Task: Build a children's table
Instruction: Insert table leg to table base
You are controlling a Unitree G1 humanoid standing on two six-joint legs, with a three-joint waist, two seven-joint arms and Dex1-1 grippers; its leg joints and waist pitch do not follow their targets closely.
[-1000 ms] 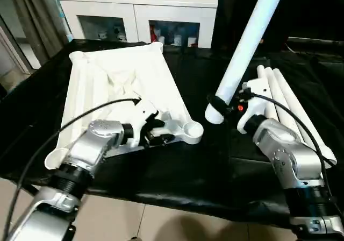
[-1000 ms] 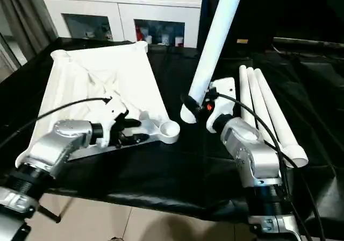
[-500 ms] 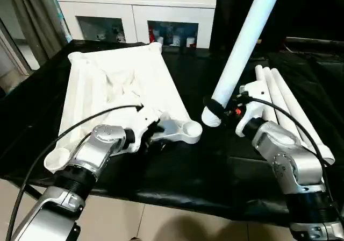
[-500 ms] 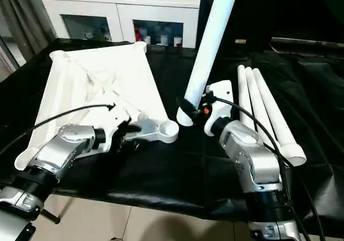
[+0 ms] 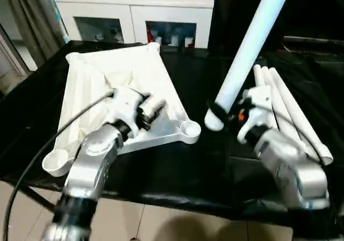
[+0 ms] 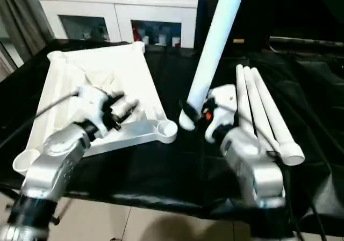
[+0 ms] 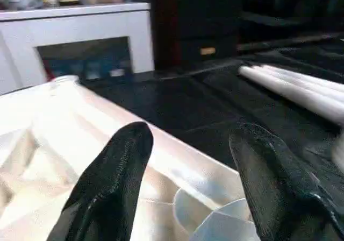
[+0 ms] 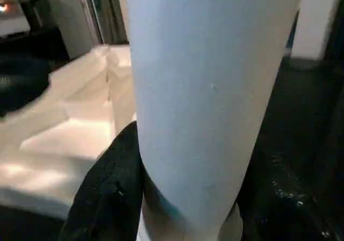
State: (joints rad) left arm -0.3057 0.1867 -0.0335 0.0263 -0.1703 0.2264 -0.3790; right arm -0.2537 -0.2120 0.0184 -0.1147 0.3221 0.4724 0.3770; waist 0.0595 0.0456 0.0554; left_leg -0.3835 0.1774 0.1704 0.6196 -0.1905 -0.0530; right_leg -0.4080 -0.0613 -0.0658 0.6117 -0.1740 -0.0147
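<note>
The children's table lies in parts. Its white tabletop [image 5: 102, 74] rests underside up on the left, with a round corner socket [image 5: 189, 128] at its near right. My left gripper [image 5: 155, 107] hovers over the tabletop near that corner; in the left wrist view its fingers [image 7: 113, 171] stand open with nothing between them. My right gripper [image 5: 217, 113] is shut on the lower end of a long white leg [image 5: 252, 42], which rises tilted up and to the right. The leg's open end hangs just right of the socket. Black fingers [image 8: 107, 187] flank the leg [image 8: 204, 90].
Three more white legs [image 5: 285, 106] lie side by side on the black-draped work table [image 5: 177, 165], right of my right arm. A white glass-door cabinet [image 5: 134, 9] stands behind the table. The table's near edge runs just below my forearms.
My left gripper has lifted off the tabletop's near edge and now hangs above it, closer to the middle. The held leg leans much as before.
</note>
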